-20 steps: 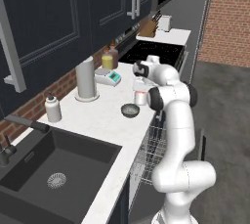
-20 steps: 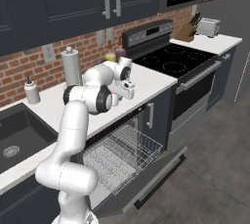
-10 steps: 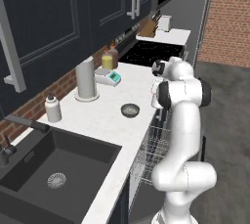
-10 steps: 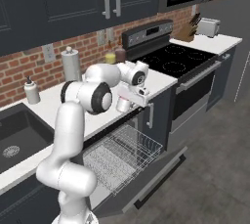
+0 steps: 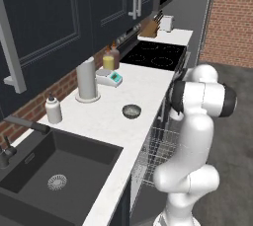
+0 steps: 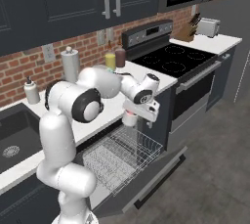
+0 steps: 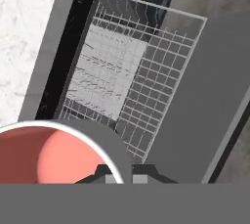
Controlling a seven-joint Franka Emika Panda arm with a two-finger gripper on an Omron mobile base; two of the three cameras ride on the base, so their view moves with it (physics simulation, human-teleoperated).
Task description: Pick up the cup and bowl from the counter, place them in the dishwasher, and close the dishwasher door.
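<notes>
Your gripper is clenched on the cup, gripping it by the rim: in the hand view the cup's reddish inside sits right against the fingertips, mouth toward the camera. In the right base view the cup hangs below the hand, upright, above the far end of the rack, just off the edge of the counter.

What the next move turns on is what lies under the cup. In the hand view the rack spreads out ahead of and below the cup, its wire grid bare, with the counter edge on one side and the flat door on the other. So the cup looks to be over the rack rather than over the door, near the counter-side corner. You would judge that a straight descent puts it in the rack; check that the rim clears the rack's raised wire wall on the way down.

The door is dropped flat, with the rack pulled out over it.

Farther back, the bowl sits on the counter, well apart from your hand, between the sink and the stove. It is the next pick, and the door comes last.
</notes>
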